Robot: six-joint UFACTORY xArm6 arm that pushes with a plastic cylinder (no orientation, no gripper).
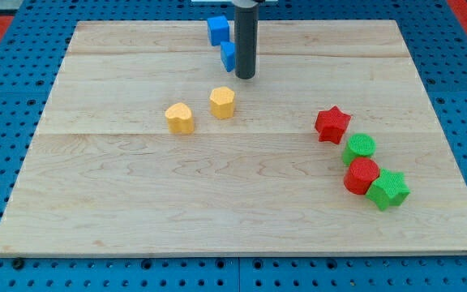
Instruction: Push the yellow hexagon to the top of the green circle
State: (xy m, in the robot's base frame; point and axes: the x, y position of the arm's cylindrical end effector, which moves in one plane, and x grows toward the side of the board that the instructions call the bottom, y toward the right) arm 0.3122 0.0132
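Tip (245, 77), no gripper showing, hovering just above-right of yellow hexagon (222, 102), needing to get round to its left for shoving rightward toward green circle (361, 146) on desk (136, 211)

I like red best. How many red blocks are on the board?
2. The red star-shaped block sits at the view's right, just above the green round block. The red round block lies below that, touching the green star-shaped block. None seem hidden.
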